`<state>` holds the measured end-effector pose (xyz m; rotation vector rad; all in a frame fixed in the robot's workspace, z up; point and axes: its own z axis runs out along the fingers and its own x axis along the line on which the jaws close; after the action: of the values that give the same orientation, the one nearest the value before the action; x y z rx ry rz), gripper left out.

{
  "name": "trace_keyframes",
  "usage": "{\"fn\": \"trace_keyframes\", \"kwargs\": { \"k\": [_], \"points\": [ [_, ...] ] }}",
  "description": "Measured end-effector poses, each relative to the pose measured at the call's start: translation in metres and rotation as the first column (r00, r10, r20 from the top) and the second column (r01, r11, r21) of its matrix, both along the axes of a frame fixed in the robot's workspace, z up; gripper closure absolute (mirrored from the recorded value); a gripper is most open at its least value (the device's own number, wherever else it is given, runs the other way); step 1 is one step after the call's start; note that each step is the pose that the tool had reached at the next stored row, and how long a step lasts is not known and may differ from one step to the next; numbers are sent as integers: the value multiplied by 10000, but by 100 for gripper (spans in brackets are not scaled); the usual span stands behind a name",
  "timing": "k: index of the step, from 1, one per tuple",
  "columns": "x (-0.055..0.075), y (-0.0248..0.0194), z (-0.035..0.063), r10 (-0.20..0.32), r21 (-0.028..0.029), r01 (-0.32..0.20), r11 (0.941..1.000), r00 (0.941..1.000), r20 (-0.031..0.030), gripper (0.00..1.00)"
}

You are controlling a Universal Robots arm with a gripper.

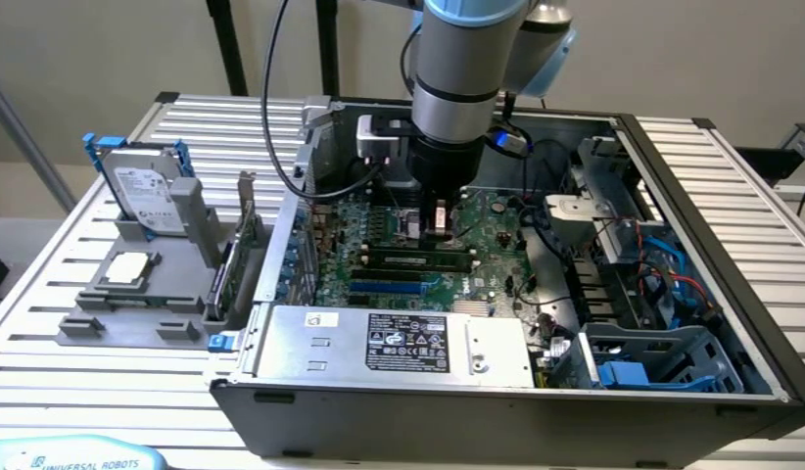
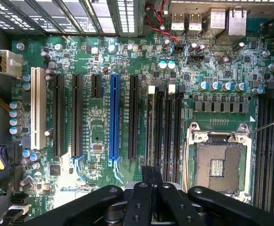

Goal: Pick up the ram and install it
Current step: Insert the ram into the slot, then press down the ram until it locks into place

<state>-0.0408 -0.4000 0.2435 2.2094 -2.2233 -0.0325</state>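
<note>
Black two-fingered gripper [image 2: 152, 176] clenched shut, holding nothing, low over the green motherboard [image 2: 103, 56] inside the open grey computer case [image 1: 716, 294], long thin green ram stick [image 1: 405, 261] seated in a slot just near of the fingers

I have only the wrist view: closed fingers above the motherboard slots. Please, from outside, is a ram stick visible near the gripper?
Observer: Yes. In the exterior view the ram lies along a slot, just on the camera's side of the gripper. Whether they touch, I cannot tell.
Operator: Is something waiting outside the case?
Observer: A grey holder on the exterior view's left carries a hard drive and a silver processor chip.
Operator: Anything else on it?
Observer: An expansion card stands upright on its side nearest the case.
</note>
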Motion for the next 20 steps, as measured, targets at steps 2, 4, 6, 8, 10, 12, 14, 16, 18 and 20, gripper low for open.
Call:
{"fn": "trace_keyframes", "kwargs": {
  "k": [2, 4, 6, 8, 10, 12, 14, 16, 18, 20],
  "points": [
    [0, 0, 0, 0, 0, 0, 10000, 10000, 0, 89],
    [0, 0, 0, 0, -1, 0, 10000, 10000, 0, 89],
    [0, 0, 0, -1, -1, 1, 10000, 10000, 0, 89],
    [0, 0, 0, 0, -1, 0, 10000, 10000, 0, 89],
    [0, 0, 0, 0, 0, 0, 10000, 10000, 0, 89],
    [0, 0, 0, 0, 0, 0, 10000, 10000, 0, 89],
    [-1, 0, 0, 0, -2, 0, 10000, 10000, -1, 89],
    [-11, 0, -9, -1, 0, 1, 10000, 10000, 0, 89],
    [-26, 3, -26, -4, 0, 4, 10000, 10000, 0, 89],
    [-29, 7, -46, -4, -1, 4, 10000, 10000, 0, 89]
  ]
}}
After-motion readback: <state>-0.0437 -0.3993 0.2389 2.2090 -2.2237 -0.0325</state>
